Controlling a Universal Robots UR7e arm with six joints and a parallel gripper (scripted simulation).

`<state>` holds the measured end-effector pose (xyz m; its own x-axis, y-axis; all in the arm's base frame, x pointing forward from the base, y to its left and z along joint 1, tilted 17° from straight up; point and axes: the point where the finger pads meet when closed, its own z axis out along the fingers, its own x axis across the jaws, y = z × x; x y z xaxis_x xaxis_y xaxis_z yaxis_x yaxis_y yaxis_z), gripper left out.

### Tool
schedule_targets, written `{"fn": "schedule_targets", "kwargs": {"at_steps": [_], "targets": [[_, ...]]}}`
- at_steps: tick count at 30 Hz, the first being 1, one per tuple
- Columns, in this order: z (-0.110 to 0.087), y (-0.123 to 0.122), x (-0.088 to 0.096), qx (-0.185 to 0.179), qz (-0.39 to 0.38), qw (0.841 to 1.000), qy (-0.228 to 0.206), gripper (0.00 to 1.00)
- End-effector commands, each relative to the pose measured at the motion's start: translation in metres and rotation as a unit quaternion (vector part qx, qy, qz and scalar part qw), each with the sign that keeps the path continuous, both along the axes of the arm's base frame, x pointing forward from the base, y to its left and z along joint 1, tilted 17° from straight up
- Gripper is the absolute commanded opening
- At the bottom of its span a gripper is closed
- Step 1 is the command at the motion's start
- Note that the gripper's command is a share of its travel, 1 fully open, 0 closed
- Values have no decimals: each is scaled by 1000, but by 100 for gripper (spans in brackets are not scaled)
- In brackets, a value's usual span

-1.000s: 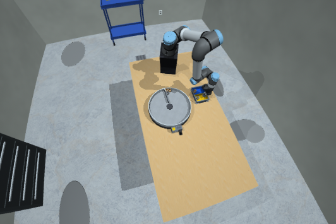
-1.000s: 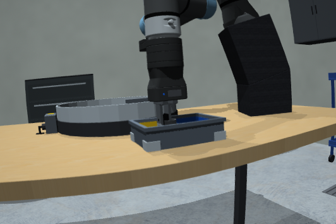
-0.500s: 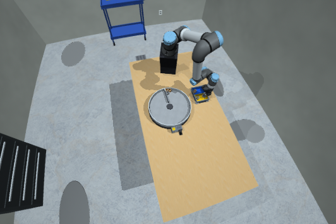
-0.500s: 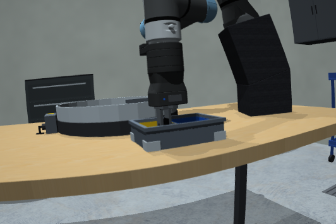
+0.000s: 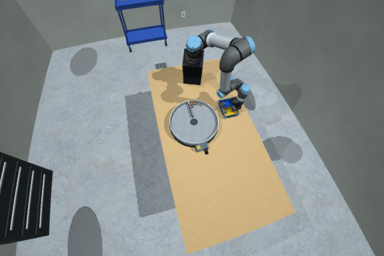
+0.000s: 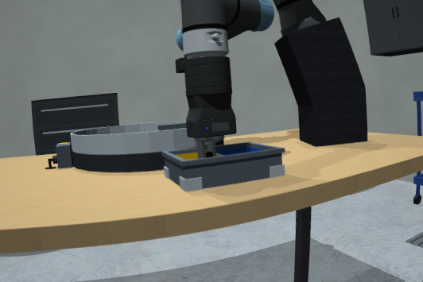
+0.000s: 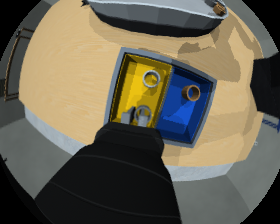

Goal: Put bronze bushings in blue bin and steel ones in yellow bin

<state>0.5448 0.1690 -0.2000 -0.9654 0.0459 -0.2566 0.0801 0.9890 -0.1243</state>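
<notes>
My gripper (image 6: 206, 149) (image 7: 137, 112) is lowered into the yellow bin (image 6: 184, 156) (image 7: 132, 83) (image 5: 231, 113) and is shut on a steel bushing (image 7: 143, 112). A second steel bushing (image 7: 151, 79) lies in the same bin, farther from me. The blue bin (image 6: 243, 149) (image 7: 179, 115) (image 5: 225, 103) adjoins it in one grey tray and holds a bronze bushing (image 7: 195, 92). The grey turntable (image 5: 195, 131) (image 6: 119, 143) (image 7: 144, 0) stands beside the tray, with a bronze bushing (image 5: 191, 103) (image 7: 219, 8) at its rim nearest the arm's base.
The tray's grey wall (image 6: 230, 168) rises around my fingers. The arm's black pedestal (image 5: 193, 70) (image 6: 330, 91) stands behind the bins. A small grey box (image 5: 201, 147) (image 6: 63, 155) sits at the turntable's rim. A blue cart (image 5: 141, 18) stands by the far wall.
</notes>
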Motion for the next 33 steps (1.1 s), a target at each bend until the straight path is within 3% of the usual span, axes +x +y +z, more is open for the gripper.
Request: {"fn": "schedule_targets", "kwargs": {"at_steps": [1, 25, 26, 33], "targets": [[-1, 0, 1, 0, 0, 1000, -1, 0], [-7, -1, 3, 0, 0, 1000, -1, 0], [-7, -1, 3, 0, 0, 1000, -1, 42], [-7, -1, 3, 0, 0, 1000, -1, 42]]}}
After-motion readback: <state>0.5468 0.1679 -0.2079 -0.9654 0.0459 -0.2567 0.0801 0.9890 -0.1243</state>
